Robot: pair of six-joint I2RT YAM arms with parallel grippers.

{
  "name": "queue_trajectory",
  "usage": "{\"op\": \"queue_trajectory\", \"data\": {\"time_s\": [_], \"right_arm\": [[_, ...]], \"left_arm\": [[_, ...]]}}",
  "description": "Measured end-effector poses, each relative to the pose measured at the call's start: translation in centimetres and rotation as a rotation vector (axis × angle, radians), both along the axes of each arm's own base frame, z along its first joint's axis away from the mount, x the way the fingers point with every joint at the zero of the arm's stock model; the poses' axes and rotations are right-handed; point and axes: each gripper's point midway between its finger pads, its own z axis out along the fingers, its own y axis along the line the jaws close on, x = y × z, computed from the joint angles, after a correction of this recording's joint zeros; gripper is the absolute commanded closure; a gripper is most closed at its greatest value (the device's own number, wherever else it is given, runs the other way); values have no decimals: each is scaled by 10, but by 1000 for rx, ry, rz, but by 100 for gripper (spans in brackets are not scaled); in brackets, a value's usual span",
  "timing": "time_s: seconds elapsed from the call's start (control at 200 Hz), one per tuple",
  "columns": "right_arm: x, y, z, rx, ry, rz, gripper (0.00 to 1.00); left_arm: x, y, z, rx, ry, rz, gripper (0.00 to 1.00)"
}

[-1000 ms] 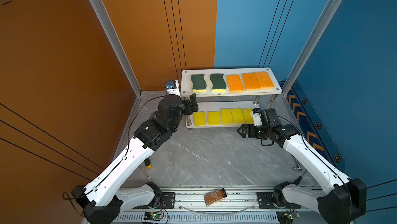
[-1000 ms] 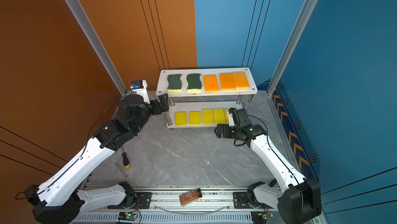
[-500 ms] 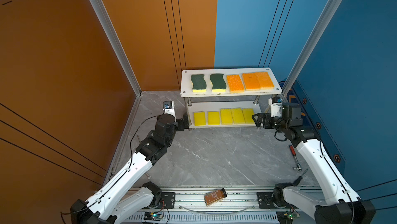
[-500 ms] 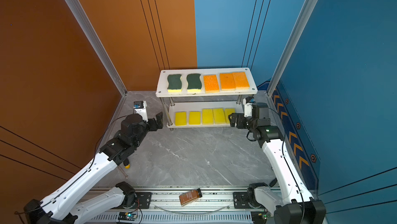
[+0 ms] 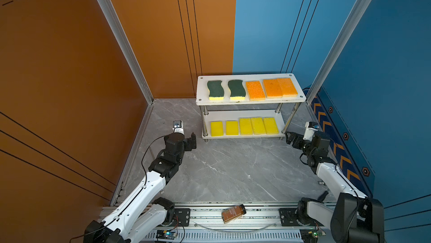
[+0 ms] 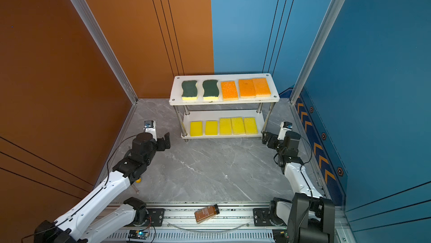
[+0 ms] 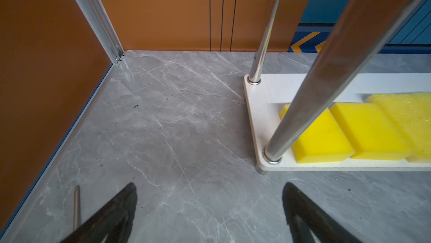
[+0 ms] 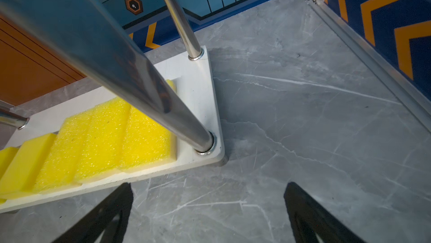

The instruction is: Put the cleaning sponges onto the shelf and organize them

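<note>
- While both arms are kept low over the table (image 5: 233,167), the shelf (image 5: 201,94) is seen at 12 o'clock of it, close to the back wall, in both top views.
- All ten sponges in view are laid on the shelf.
- On the top board, two green sponges (image 5: 215,89) are set toward 9 o'clock, just apart, and three orange sponges (image 5: 255,90) toward 3 o'clock, the last two touching.
- On the lower board, five yellow sponges (image 5: 245,126) are lined in a row. The three toward 3 o'clock are touching, and the two toward 9 o'clock are slightly apart.
- The left gripper (image 5: 193,140) is placed at 8 o'clock of the shelf, near its corner post. Its jaws are spread wide and nothing is held.
- The right gripper (image 5: 290,138) is placed at 4 o'clock of the shelf, near that corner. Its jaws are likewise spread wide and empty.
- A bottle (image 5: 233,213) is laid on its side on the rail at 6 o'clock.
</note>
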Motion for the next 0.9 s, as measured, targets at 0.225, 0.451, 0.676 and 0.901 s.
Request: {"op": "queue_trajectory", "data": {"time_s": [0.225, 0.451, 0.676, 0.901], "right_arm": [[6, 16, -40, -101, -26, 30, 0], [22, 23, -38, -191, -106, 20, 0], [24, 19, -57, -252, -86, -30, 0], [32, 16, -46, -280, -110, -61, 0]], "left_arm": [[-10, 16, -30, 86, -51, -6, 2], [-8, 55, -63, 109, -90, 103, 2], [8, 68, -86, 109, -63, 112, 2], [24, 70, -93, 95, -99, 94, 2]]}}
